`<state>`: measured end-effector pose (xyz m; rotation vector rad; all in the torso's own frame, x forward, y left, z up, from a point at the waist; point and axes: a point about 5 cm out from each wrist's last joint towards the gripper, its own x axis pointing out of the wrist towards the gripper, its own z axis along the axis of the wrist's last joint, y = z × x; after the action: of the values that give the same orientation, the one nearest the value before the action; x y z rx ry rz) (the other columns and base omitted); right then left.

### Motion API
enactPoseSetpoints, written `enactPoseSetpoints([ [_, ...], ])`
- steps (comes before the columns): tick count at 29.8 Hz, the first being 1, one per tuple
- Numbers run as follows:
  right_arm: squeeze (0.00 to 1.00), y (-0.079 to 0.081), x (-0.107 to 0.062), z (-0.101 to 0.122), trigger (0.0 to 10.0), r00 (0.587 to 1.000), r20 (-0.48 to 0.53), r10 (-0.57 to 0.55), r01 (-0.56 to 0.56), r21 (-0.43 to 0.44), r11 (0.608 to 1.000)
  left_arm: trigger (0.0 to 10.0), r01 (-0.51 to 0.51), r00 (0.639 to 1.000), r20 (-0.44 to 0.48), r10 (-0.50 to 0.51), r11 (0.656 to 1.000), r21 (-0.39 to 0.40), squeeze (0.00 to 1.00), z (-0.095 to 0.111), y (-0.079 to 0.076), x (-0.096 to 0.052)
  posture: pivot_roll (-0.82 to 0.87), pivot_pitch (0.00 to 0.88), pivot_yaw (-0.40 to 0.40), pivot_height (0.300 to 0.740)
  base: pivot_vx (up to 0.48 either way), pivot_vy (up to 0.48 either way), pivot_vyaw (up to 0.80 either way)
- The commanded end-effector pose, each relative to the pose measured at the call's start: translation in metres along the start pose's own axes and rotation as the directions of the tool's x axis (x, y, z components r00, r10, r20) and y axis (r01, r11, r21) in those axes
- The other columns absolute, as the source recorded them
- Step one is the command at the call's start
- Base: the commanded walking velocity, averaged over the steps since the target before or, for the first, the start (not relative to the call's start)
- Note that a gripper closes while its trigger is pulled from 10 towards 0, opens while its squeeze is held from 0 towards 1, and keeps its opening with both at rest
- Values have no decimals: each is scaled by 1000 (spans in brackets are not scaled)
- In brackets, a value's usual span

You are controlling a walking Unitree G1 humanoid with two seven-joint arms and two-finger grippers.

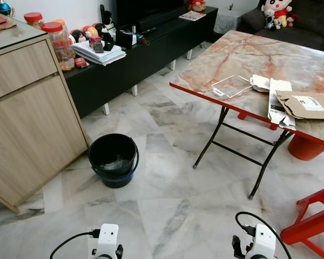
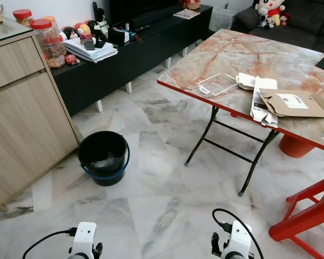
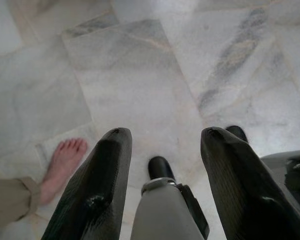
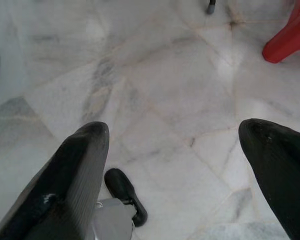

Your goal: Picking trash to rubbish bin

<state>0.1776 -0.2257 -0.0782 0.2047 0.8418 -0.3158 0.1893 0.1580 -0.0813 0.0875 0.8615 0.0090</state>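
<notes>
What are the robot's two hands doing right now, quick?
Left gripper: open, holding nothing, hanging over the floor.
Right gripper: open wide, holding nothing, over the floor too.

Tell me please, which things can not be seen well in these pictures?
- Black bin: the eye views show something pale inside; what it is cannot be told.
- Brown cardboard on the table: label print too small to read.
- Red stool: cut off by the picture's edge.
- Person's bare foot in the left wrist view: the rest is cut off by the edge.
- Left gripper and right gripper hang open over bare floor.
</notes>
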Motion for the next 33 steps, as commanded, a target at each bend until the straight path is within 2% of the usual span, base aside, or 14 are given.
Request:
enactPoseSetpoints([
  [1, 0, -3, 0, 0, 10000, 1000, 7, -14, 14, 4, 1000, 10000, -1, 1000, -13, 2, 1000, 18, 0, 0, -2, 0, -81, 20, -46, 740, 0, 0, -788],
  [10, 0, -4, 0, 0, 10000, 1000, 4, -15, 15, 0, 1000, 10000, -9, 1000, -22, 10, 1000, 30, 0, -3, 0, 0, -77, 31, -52, 740, 0, 0, -788],
  [14, 0, -3, 0, 0, 10000, 1000, 2, -13, 13, -1, 1000, 10000, -16, 999, -30, 16, 1000, 25, 0, -5, 0, -1, -77, 34, -53, 740, 0, -439, -788],
  [29, 0, -5, 0, 1, 10000, 1000, 1, -15, 15, -1, 1000, 10000, -16, 1000, -22, 17, 1000, 13, 0, -2, -1, 0, -79, 41, -58, 740, 0, 0, -788],
  [33, 0, -5, 0, 2, 10000, 1000, 13, -11, 11, 8, 1000, 10000, -14, 1000, -17, 14, 1000, 8, 0, -1, -2, 0, -79, 43, -60, 740, 0, 0, 0],
])
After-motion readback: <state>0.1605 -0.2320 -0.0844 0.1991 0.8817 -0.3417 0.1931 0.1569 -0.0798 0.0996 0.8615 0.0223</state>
